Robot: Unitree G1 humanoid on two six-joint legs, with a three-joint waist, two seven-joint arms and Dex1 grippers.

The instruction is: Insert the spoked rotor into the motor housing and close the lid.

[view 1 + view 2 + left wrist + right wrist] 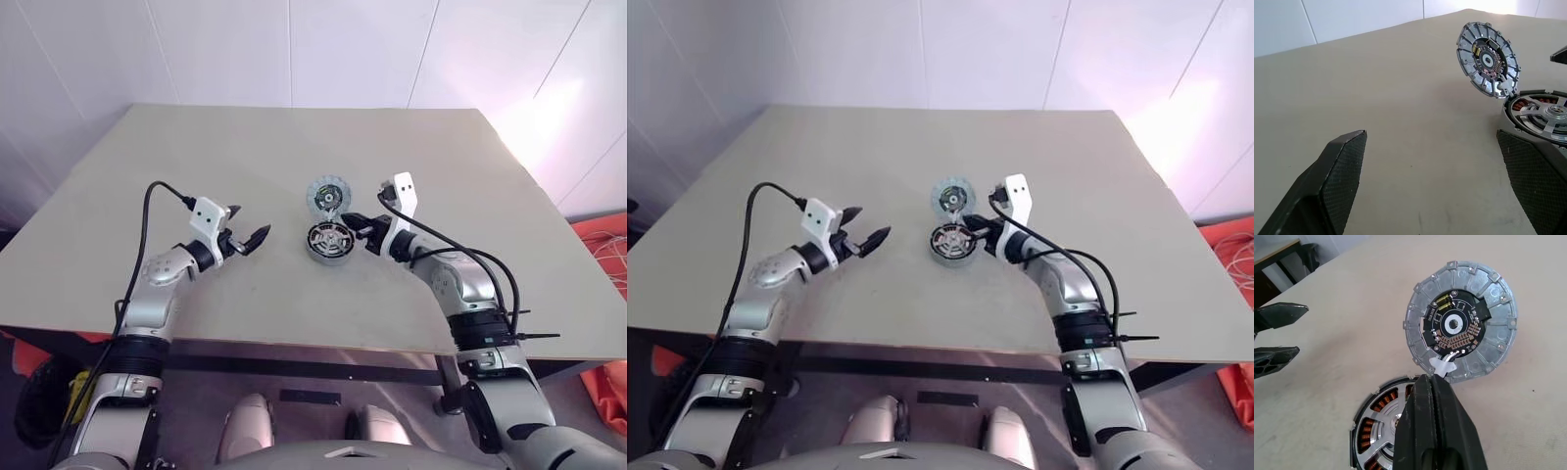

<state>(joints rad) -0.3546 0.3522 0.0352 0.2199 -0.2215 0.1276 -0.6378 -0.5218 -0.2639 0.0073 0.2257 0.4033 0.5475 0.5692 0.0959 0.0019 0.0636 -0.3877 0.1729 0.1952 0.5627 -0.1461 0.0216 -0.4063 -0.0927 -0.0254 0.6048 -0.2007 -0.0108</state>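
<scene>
On the left of the beige surface (pixel 176 166), the left tool (pixel 245 231) is seen hovering with its two black fingers spread wide and nothing between them; it is pointed toward the middle, well apart from the parts. Near the centre, the motor housing (pixel 327 241) is found sitting flat on the surface, a squat round grey body. Inside it, a ring of copper-brown windings is visible beneath the spoked rotor (pixel 1543 113), whose silvery spokes and small hub are seated in the top of the housing. Just behind the housing, the lid (pixel 325 195) is seen standing tilted on its edge, its pale segmented ring and dark central hub turned toward the camera, its lower rim touching or nearly touching the housing's far rim. A small white tab (pixel 1442 364) is seen at the lid's lower edge. To the right, the right tool (pixel 355 227) is held level with its fingers pressed together, their tips reaching over the housing's right side but short of that white tab. The tab is not pinched. A black cable (pixel 460 250) is looped along the right arm.
</scene>
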